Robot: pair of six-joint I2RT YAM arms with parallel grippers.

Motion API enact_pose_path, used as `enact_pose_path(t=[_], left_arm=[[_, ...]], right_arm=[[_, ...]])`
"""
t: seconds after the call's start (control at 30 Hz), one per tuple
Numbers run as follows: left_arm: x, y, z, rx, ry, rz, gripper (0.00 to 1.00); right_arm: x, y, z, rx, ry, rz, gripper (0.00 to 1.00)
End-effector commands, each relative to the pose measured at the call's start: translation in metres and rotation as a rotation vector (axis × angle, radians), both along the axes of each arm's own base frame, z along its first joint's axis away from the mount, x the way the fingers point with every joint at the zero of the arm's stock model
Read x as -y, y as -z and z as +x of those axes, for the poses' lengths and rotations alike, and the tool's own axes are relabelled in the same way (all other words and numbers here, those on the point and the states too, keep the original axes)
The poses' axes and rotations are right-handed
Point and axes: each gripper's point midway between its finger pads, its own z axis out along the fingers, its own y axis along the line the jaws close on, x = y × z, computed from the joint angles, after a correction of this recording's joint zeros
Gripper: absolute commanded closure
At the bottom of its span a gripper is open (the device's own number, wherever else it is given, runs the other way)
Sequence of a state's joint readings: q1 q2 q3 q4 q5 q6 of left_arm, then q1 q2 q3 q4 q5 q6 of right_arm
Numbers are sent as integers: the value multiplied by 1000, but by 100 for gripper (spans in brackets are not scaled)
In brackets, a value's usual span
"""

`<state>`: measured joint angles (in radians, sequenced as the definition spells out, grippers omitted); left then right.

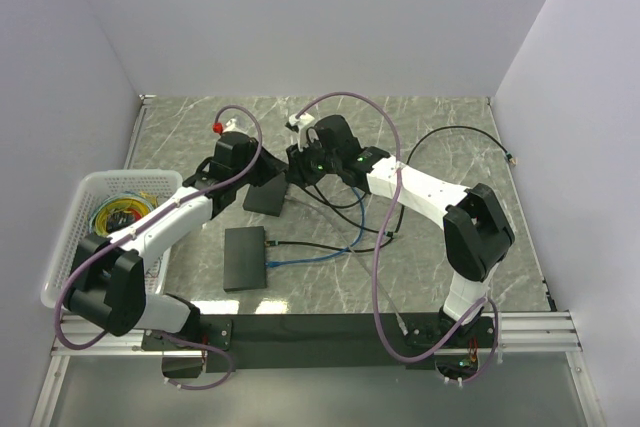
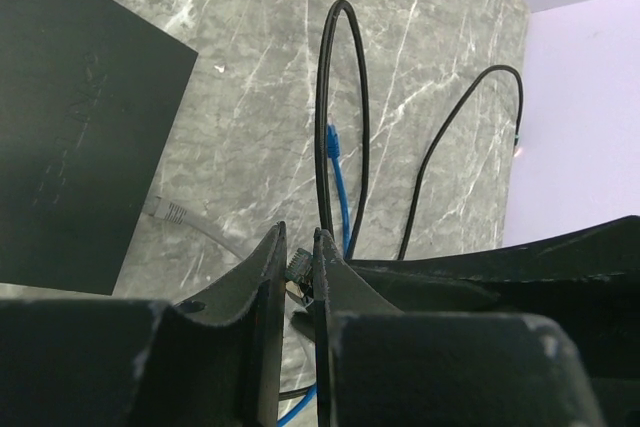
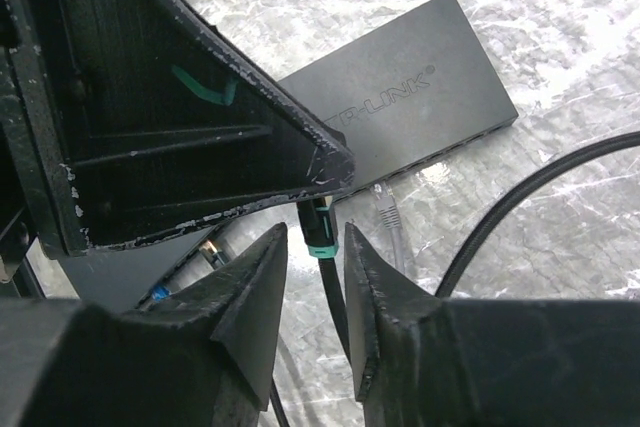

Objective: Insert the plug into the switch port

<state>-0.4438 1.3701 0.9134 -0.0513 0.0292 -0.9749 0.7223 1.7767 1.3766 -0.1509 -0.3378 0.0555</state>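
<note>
My left gripper (image 1: pixel 280 171) is shut on a clear network plug (image 2: pixel 297 269), pinched between its fingertips above the table. My right gripper (image 1: pixel 300 165) meets it from the right. Its jaws are open on either side of the black cable's teal-banded boot (image 3: pixel 319 231) just behind that plug, with a gap on both sides. One black switch (image 1: pixel 265 197) lies right under the two grippers. A second black switch (image 1: pixel 245 258) lies nearer the front. A TP-LINK switch (image 3: pixel 420 97) shows beyond the jaws in the right wrist view. A black switch (image 2: pixel 70 137) shows at the left in the left wrist view.
A grey plug (image 3: pixel 385 209) sits in a port of the switch, also seen in the left wrist view (image 2: pixel 168 212). A blue cable (image 1: pixel 320 253) and black cable loops (image 1: pixel 455 131) lie on the marble table. A white basket (image 1: pixel 70 247) with cables stands at the left.
</note>
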Motion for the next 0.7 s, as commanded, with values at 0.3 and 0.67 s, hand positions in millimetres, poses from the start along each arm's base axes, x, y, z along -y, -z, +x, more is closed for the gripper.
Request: enact_pose_path(t=[0.3,0.67], left_arm=[[6,-23,8,43,0,-24,100],[8,-24,8,45,6,-31,100]], right_arm=[[-11,-13,2,28,-26,32,71],[-10,-9,2,29,-18,26,90]])
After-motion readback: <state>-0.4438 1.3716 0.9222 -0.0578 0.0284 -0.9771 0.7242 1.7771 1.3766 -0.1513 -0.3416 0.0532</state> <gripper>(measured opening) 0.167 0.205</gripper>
